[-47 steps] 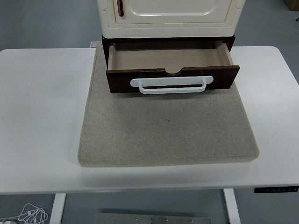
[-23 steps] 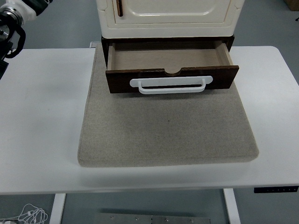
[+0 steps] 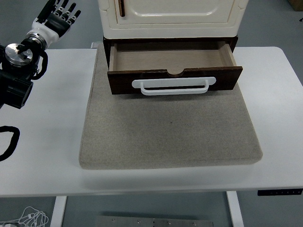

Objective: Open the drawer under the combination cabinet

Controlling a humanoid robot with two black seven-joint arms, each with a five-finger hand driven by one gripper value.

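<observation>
The left hand (image 3: 60,14) hangs at the far left, past the table's far edge, fingers spread and holding nothing; it is well apart from the drawer. The right hand is out of view.

The drawer (image 3: 173,66) already stands pulled out from under the cabinet (image 3: 170,19), its bare inside showing, so the task looks done or nearly so. If more travel is wanted, the hand should hook the white handle (image 3: 173,86) at its middle and pull straight toward the near edge, level, so the drawer does not skew or drag the cabinet across the mat (image 3: 170,137).

The drawer sits at the mat's far end, mid-table. Its front faces the near edge; its long axis runs left to right.
</observation>
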